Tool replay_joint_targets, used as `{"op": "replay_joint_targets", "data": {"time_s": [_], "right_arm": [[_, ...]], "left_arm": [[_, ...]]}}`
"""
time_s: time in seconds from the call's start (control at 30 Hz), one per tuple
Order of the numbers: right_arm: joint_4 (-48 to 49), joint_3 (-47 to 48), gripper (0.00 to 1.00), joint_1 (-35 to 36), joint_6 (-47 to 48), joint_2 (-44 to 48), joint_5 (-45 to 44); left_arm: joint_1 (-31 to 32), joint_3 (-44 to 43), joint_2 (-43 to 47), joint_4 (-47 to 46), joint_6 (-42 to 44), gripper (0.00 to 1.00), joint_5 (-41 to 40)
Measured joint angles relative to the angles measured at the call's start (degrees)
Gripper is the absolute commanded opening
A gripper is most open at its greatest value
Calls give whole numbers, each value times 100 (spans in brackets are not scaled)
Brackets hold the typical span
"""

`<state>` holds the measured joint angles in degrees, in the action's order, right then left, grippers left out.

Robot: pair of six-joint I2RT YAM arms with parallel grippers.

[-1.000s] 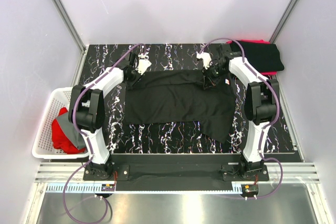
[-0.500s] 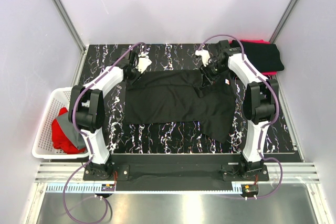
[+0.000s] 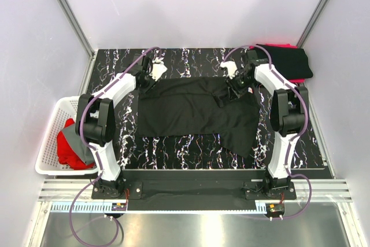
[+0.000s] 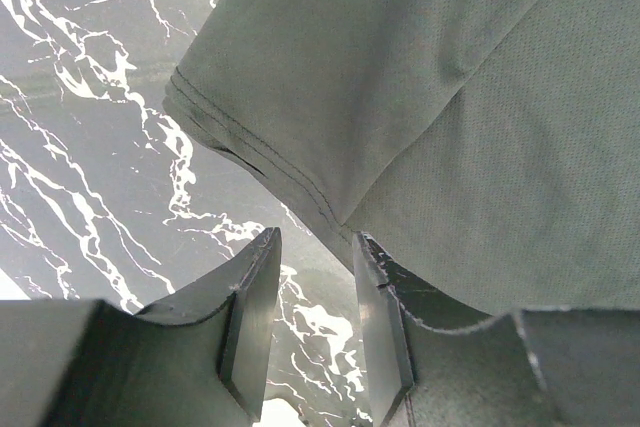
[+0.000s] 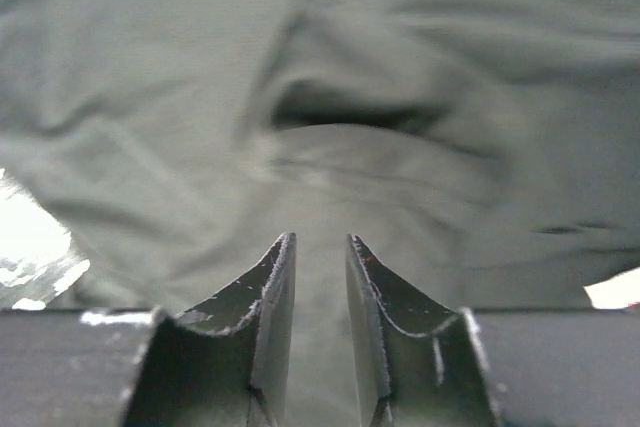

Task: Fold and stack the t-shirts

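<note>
- Spread across the middle of the surface [image 3: 191,62]: black t-shirt [image 3: 196,111], rumpled at its far right part.
- Within the last second, let go by the right gripper [image 3: 236,83]: now slightly parted and empty, back down just above the rumple after a short lift toward the far edge.
- No change at the left gripper [image 3: 147,80]: parted over the far left sleeve hem, clamping nothing.
- Probably needs fresh grasps on both sides before any fold.
- At the far right corner: folded stack [image 3: 289,62], black over red.
- Off the left edge: white basket [image 3: 49,143] with red and grey shirts [image 3: 72,146].
</note>
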<state>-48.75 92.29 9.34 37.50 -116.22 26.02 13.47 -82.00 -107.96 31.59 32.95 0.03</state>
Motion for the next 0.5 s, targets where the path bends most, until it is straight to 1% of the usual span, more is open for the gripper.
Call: {"op": "replay_joint_targets", "data": {"time_s": [0.23, 0.5], "right_arm": [[275, 404, 36, -323, -142, -461, -293], [343, 686, 38, -382, -269, -855, -413]], "left_arm": [[0, 11, 0, 2, 22, 40, -48], [4, 52, 0, 4, 22, 40, -72]]}}
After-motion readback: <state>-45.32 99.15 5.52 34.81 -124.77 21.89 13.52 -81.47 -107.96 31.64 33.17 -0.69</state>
